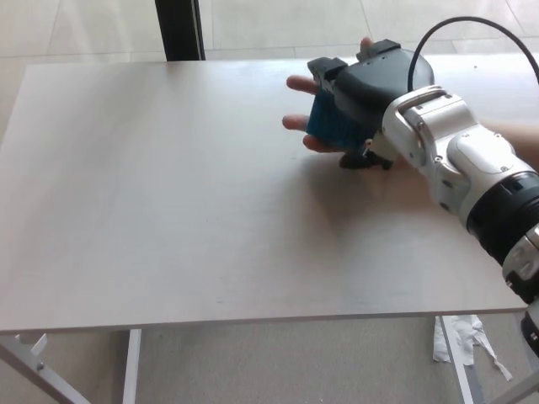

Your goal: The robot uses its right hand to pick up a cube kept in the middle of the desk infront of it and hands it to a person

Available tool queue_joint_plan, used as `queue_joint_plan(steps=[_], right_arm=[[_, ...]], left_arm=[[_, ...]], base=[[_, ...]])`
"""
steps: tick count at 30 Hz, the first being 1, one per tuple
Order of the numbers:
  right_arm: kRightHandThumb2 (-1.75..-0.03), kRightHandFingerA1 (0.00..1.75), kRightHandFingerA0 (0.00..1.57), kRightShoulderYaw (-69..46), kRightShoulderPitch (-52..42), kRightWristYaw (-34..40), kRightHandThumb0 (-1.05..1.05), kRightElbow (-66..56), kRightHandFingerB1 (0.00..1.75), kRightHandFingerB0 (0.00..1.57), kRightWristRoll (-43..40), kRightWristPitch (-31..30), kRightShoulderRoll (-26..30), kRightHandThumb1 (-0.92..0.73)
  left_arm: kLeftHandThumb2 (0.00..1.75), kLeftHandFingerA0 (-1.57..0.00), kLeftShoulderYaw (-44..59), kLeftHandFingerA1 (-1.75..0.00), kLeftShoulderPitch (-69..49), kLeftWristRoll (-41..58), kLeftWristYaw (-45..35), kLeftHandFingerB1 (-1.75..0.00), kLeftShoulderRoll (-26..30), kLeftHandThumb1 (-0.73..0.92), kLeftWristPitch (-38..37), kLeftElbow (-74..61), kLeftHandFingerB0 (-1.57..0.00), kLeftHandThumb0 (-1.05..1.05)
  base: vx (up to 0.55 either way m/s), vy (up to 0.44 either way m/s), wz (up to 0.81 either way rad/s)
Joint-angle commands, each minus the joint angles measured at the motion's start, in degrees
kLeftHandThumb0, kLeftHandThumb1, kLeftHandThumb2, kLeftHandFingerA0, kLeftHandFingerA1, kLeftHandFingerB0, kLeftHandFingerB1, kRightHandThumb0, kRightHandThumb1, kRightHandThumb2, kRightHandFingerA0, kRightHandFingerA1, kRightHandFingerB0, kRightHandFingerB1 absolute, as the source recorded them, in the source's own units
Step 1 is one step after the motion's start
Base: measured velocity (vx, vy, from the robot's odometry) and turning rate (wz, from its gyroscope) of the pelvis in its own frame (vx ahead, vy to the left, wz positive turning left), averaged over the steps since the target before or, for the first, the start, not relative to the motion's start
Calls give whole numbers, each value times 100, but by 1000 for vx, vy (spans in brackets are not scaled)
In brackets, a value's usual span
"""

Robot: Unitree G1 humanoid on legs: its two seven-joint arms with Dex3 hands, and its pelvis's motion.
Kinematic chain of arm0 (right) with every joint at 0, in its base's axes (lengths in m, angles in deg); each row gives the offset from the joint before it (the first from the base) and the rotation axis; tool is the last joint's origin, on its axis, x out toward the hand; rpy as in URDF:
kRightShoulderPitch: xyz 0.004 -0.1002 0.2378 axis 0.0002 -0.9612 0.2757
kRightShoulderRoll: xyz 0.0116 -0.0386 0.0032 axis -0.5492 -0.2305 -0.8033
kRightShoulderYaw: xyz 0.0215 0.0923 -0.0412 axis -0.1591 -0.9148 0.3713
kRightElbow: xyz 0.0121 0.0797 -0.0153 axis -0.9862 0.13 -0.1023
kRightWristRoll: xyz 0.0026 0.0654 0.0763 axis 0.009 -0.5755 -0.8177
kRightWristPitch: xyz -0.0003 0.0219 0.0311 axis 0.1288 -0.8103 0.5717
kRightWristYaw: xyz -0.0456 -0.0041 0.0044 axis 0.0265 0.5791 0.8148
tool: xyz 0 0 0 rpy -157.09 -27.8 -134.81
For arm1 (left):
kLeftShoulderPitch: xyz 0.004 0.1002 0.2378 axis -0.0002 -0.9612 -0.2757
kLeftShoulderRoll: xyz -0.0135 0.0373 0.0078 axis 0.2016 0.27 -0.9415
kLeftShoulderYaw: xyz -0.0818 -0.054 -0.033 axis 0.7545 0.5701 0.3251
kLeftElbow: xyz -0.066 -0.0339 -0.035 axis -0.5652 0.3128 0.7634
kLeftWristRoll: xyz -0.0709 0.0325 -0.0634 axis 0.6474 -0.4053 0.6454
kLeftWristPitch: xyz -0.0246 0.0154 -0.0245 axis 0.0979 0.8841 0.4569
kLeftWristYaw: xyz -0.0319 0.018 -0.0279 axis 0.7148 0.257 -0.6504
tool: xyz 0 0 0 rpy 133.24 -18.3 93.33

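Handover underway: right hand (362,97) opening around blue cube (327,122), resting against person's hand (313,114) above worktop (168,210). Risk: early release while their fingers sit loose drops cube.

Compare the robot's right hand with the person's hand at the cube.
The right hand is black and hard-shelled; the person's hand is bare. The right hand sits over the blue cube, its fingers opening around it; the person's hand lies beneath, fingers curling at the cube's far side. Both meet at the cube above the desk.
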Motion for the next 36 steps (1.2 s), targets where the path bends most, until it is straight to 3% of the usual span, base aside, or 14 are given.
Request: queue_joint_plan(steps=[1,6,9,14,15,17,18,19,20,21,23,26,30,36], right_arm=[[-90,15,0,-1557,354,-4092,-87,-3325,6,6,-1467,-1305,1964,-49],[-91,26,0,-3301,-1315,-4039,-89,-6018,9,0,-1941,-933,3542,-52],[-92,20,0,-4515,-2292,-4073,-89,-6913,9,12,-2118,-927,3782,-52],[-90,23,0,-7140,-4165,-4064,-85,-7788,17,10,-2657,-432,3448,-51],[-85,44,4,-7586,-4475,-4012,-76,-7932,37,8,-2711,-364,3284,-46],[-85,44,4,-8275,-4993,-3922,-76,-8172,37,8,-2814,-268,3033,-46],[-60,44,14,-8762,-5448,-3644,-78,-8044,31,14,-2946,365,3005,-64],[-91,53,27,-9151,-5774,-3426,-80,-7994,43,15,-3019,622,2868,-53],[-60,48,59,-9626,-6150,-3104,-79,-7897,33,39,-3181,882,2672,-65],[-71,58,91,-10530,-6815,-2594,-78,-7708,42,53,-3167,886,2271,-56],[-71,58,91,-10852,-7149,-2370,-78,-7681,42,53,-3189,841,2106,-56],[-60,71,102,-11299,-7873,-371,-52,-6070,46,70,-3456,1552,1667,-65],[-60,86,112,-11300,-7979,1169,-54,-4335,52,80,-3823,2102,1667,-63],[-59,116,113,-11304,-7838,1944,-62,-2602,59,81,-4462,2579,1842,-65]], left_arm=[[64,-59,30,-48,-148,-12,83,-42,109,78,-98,37,-53,-66],[64,-58,34,-53,-166,1,54,-44,154,79,-70,10,-53,-67],[64,-57,39,-51,-196,3,32,-43,173,79,-77,16,-51,-68],[64,-60,99,-54,-248,68,-59,-44,226,80,-80,4,-54,-67],[64,-58,94,-52,-244,66,-77,-44,229,80,-86,3,-52,-67],[64,-58,88,-52,-245,60,-107,-44,245,80,-97,0,-52,-67],[64,-57,93,-51,-234,65,-91,-43,232,80,-98,1,-51,-68],[64,-56,102,-50,-238,71,-92,-43,237,80,-114,-1,-51,-68],[64,-55,122,-50,-244,93,-116,-43,249,80,-112,-5,-50,-68],[64,-55,90,-48,-242,65,-107,-41,267,80,-101,-20,-48,-67],[64,-55,70,-48,-226,43,-105,-41,291,80,-91,-25,-48,-67],[64,-56,100,-47,-236,51,-63,-41,269,79,-59,40,-49,-68],[64,-59,114,-47,-306,56,-48,-42,257,80,-113,55,-52,-67],[64,-58,211,-50,-275,148,-77,-42,251,78,-115,61,-52,-69]], base=[[0,0,0],[0,0,0],[0,0,0],[0,0,0],[0,0,0],[0,0,0],[0,0,0],[0,0,0],[0,0,0],[0,0,0],[0,0,0],[0,0,0],[0,0,0],[0,0,0]])
